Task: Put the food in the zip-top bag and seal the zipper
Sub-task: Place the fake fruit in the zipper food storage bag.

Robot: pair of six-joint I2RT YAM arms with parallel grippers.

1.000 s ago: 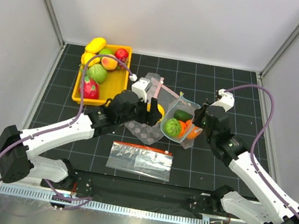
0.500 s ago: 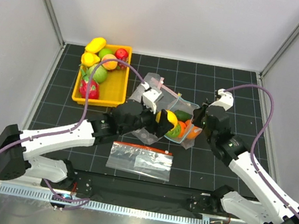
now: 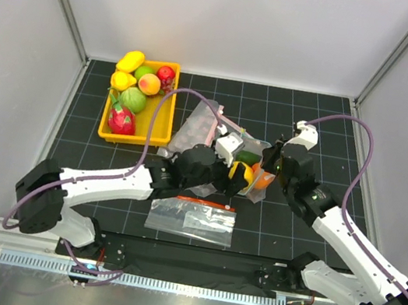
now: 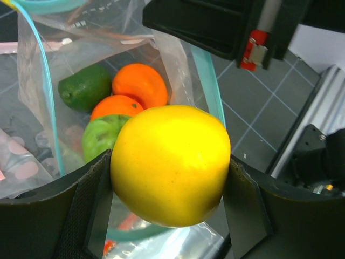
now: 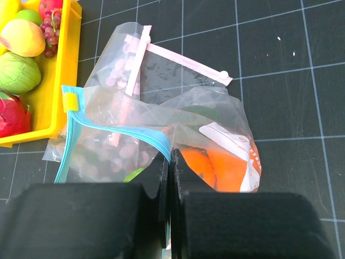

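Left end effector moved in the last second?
Yes. The left end effector, gripping the yellow fruit, went right, away from the yellow bin, toward the bag.

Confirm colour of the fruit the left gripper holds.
Plain bright yellow. The fruit shows best in the left wrist view.

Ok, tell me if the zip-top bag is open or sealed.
Open: the zip-top bag gapes, zipper strips apart, fruit visible inside.
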